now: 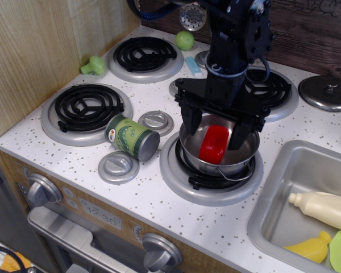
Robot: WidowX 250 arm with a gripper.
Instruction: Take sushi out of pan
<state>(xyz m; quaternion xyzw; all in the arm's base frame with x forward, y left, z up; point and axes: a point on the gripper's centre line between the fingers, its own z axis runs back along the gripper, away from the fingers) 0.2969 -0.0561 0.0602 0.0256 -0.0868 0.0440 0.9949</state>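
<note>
Red sushi [214, 143], silver pan [245, 159], black gripper [214, 129], green-labelled can [132, 137], possibly yellow bottle [314, 248].
</note>
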